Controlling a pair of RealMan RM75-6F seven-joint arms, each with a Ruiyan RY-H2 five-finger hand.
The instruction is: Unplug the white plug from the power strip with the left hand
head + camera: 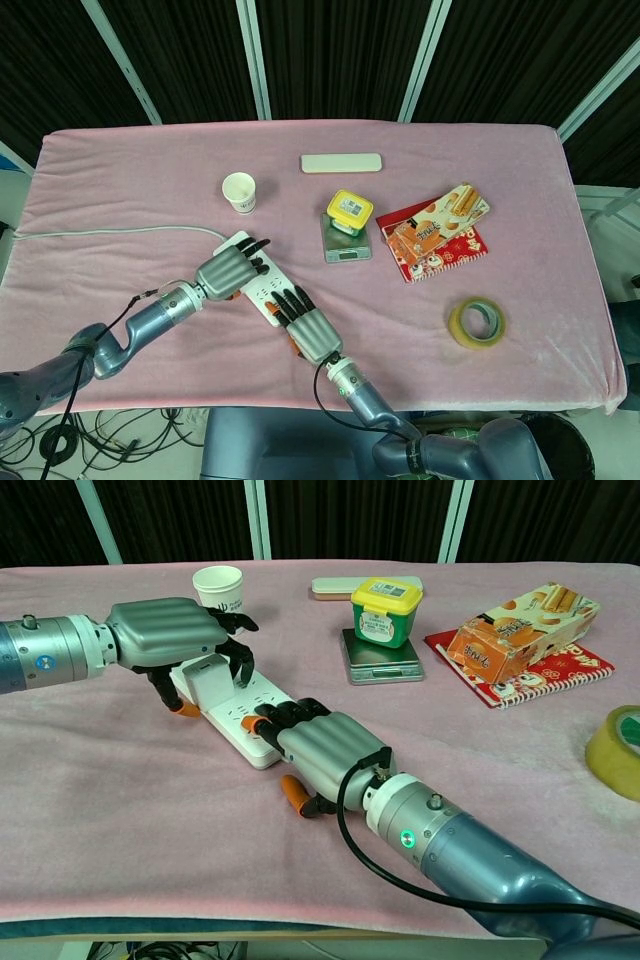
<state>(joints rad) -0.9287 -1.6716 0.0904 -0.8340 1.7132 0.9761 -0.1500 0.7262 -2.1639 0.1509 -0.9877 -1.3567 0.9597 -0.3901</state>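
Both hands on the power strip [245, 708]: left hand [170, 635] closing around white plug [208, 678], right hand [318, 745] flat, no legible labels.

You get bright, even overhead light in both views; pink cloth [150, 180] evenly lit near to far. Shadows soft and short: faint one under left hand [170, 632], another under right hand [325, 755]. Mild sheen on metal hand backs, no harsh glare. Backdrop far behind stays dark. Focus sharp throughout, no motion blur. Chest view bends slightly at edges.
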